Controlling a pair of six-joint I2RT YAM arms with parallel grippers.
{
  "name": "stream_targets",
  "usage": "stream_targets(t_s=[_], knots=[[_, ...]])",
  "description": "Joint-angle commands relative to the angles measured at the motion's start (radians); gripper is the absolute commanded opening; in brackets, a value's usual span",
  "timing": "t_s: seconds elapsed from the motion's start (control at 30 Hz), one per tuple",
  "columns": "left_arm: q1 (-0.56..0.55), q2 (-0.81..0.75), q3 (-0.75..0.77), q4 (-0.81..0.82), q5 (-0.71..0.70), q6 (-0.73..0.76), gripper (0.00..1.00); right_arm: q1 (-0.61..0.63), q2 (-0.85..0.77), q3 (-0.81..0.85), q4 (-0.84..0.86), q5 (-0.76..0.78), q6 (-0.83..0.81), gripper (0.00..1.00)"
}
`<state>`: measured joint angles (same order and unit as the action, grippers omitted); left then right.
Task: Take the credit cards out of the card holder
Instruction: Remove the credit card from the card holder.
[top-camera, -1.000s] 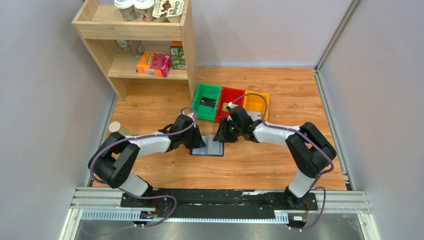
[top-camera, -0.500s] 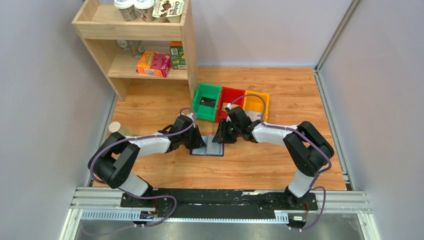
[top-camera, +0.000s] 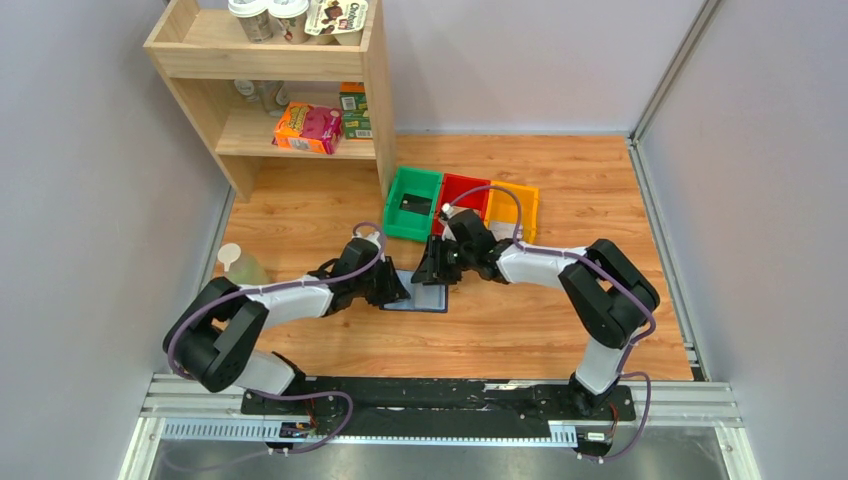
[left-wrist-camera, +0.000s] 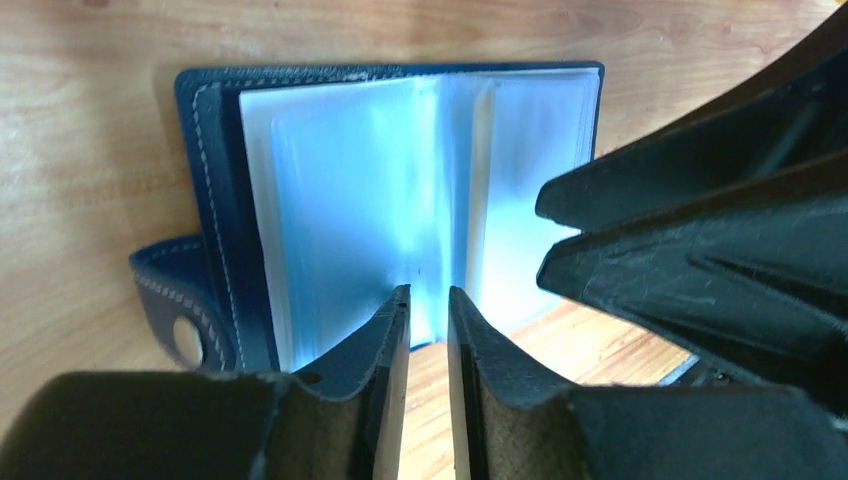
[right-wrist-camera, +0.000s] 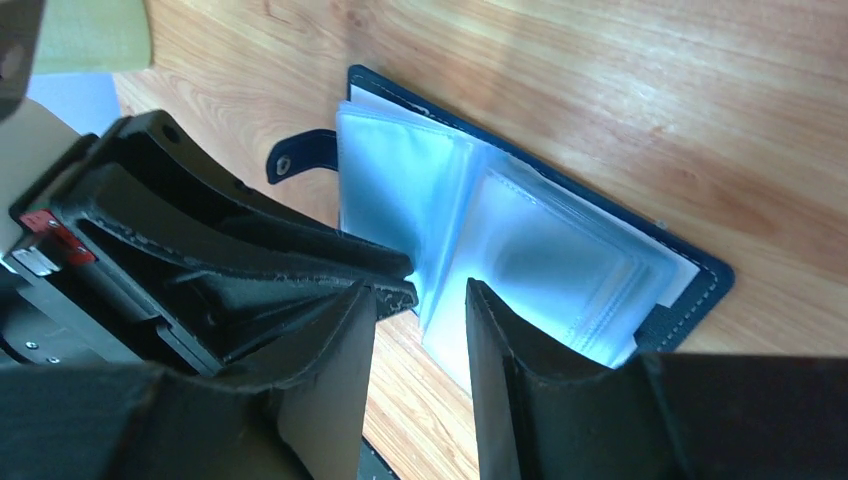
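While the left claw (left-wrist-camera: 428, 305) is drawn almost together, with only a thin slit between its fingers (left-wrist-camera: 385, 350), its tips sit at the near edge of the clear sleeves (left-wrist-camera: 350, 200). Whether one sleeve is nipped between them cannot be told. The right claw (right-wrist-camera: 420, 300) is spread, and its two fingers (right-wrist-camera: 335, 370) stand on either side of the fanned sleeve edges. One of them is just beside the tip of the left claw. From above, the two claws meet nose to nose over the same spot.

Under them lies the card holder (left-wrist-camera: 215, 200), opened flat on the wooden counter (left-wrist-camera: 90, 150). Its dark navy cover faces down and its pale blue-grey sleeves fan upward from the spine. A navy strap (left-wrist-camera: 165, 300) with a metal snap sticks out from one side of the cover and rests on the wood. Whether the sleeves hold any credit cards cannot be told, as the plastic is glossy and washed out.

Beyond the card holder, a green bin (top-camera: 400, 188), a red bin (top-camera: 470, 185) and a yellow bin (top-camera: 520, 195) stand touching in a row. Something dark and flat lies in the green one, too small to name. A wooden shelf unit (top-camera: 190, 45) with boxes and cups stands in the far left corner of the counter.
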<state>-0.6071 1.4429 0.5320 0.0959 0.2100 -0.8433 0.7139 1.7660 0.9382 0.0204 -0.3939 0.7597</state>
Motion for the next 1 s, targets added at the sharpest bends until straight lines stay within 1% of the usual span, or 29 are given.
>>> stream_targets(t_s=[0.0,0.17,0.23,0.27,0.37,0.43,0.5,0.57,0.63,0.73,0.97], knots=[[-0.003,-0.11,-0.032,-0.027,-0.023,-0.016,0.3,0.009,0.018,0.056,0.049,-0.028,0.006,0.41],[-0.002,-0.213,-0.04,-0.082,-0.06,-0.007,0.35,0.012,0.012,0.076,0.012,-0.01,-0.019,0.42],[-0.005,-0.239,-0.023,-0.129,-0.069,0.01,0.37,0.012,-0.017,0.074,-0.017,0.035,-0.04,0.44],[-0.002,-0.248,-0.012,-0.162,-0.075,0.032,0.39,0.012,-0.032,0.073,-0.06,0.067,-0.051,0.46],[-0.003,-0.249,0.01,-0.238,-0.148,0.069,0.42,0.012,-0.08,0.071,-0.135,0.167,-0.079,0.51],[-0.002,-0.239,0.019,-0.255,-0.191,0.098,0.43,0.012,-0.091,0.068,-0.178,0.22,-0.089,0.53],[-0.002,-0.21,0.026,-0.265,-0.207,0.122,0.43,0.012,-0.089,0.07,-0.203,0.242,-0.094,0.53],[-0.002,-0.181,0.037,-0.274,-0.207,0.139,0.44,0.012,-0.08,0.068,-0.198,0.227,-0.092,0.53],[-0.002,-0.155,0.043,-0.285,-0.207,0.147,0.44,0.013,-0.076,0.063,-0.182,0.211,-0.083,0.53],[-0.003,-0.138,0.043,-0.303,-0.248,0.144,0.43,0.016,-0.065,0.065,-0.171,0.199,-0.079,0.52],[-0.003,-0.131,0.008,-0.303,-0.241,0.116,0.32,0.019,-0.042,0.077,-0.174,0.201,-0.08,0.51]])
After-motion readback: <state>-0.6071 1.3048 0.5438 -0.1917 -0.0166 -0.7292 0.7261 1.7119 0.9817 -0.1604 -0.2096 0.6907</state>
